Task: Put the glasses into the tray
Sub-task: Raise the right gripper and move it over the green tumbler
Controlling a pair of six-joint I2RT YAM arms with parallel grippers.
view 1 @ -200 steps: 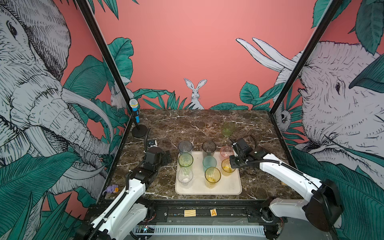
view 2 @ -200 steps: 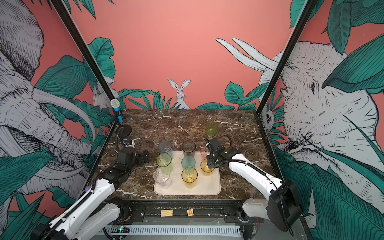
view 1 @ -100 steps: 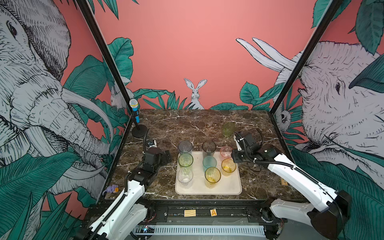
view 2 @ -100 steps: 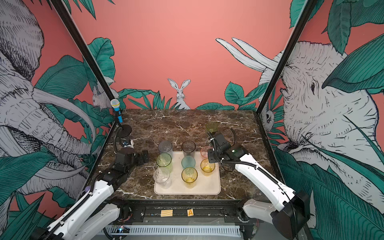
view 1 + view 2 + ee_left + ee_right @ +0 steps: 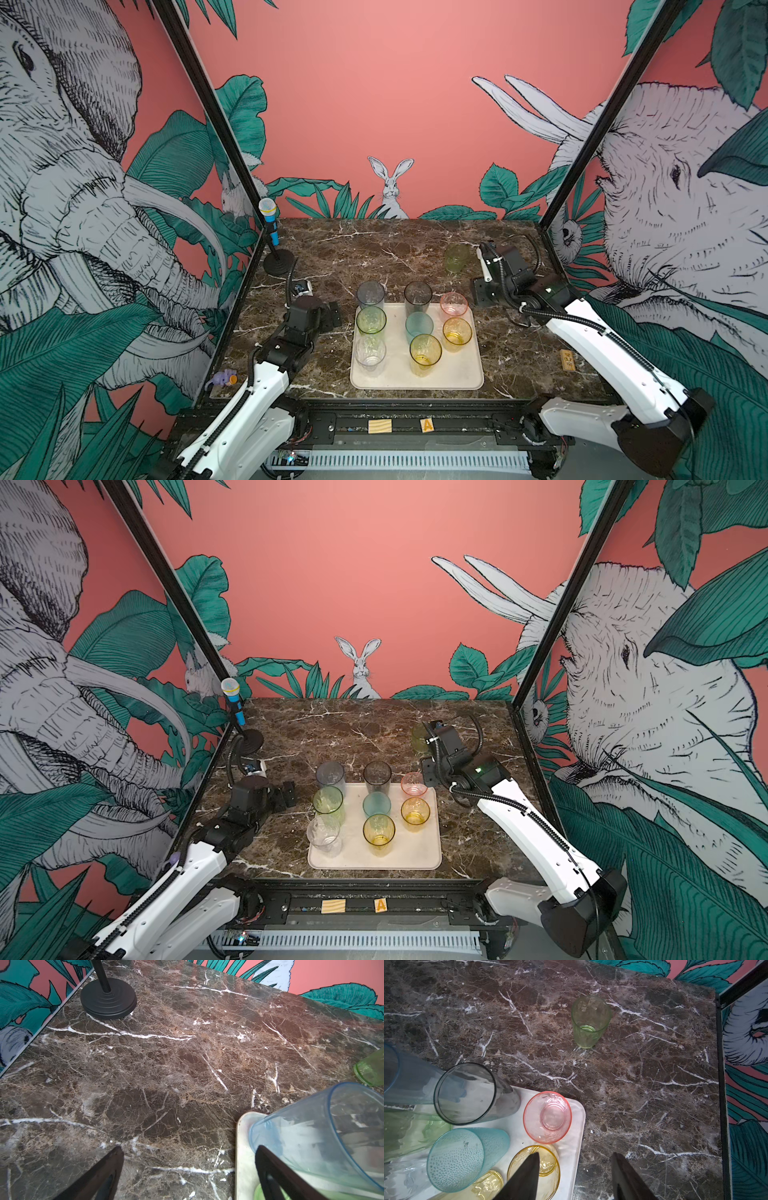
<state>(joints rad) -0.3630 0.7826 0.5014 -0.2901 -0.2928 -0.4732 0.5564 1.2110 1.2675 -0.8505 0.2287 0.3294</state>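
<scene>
Dark veined marble forms the desk (image 5: pixel 374 249), walled in by jungle murals. At the right end effector (image 5: pixel 575 1155) the jaws stand partly apart, wider than a second ago, with nothing between them. It has left the short pink translucent tumbler (image 5: pixel 548 1116) and the short amber translucent tumbler (image 5: pixel 457 332), where it sat a second ago, and now hangs past the far right corner of the flat cream rectangular tray (image 5: pixel 577 1109). Ahead of it, the short pale-green translucent tumbler (image 5: pixel 589 1022) stands upright and alone on the marble, well apart from the tray. Eight tumblers stand inside the rim, so the last drop-off looks finished and the green one appears to be the only piece left. The left end effector (image 5: pixel 189 1148) is unchanged, spread wide and empty beside the tray's left edge.
</scene>
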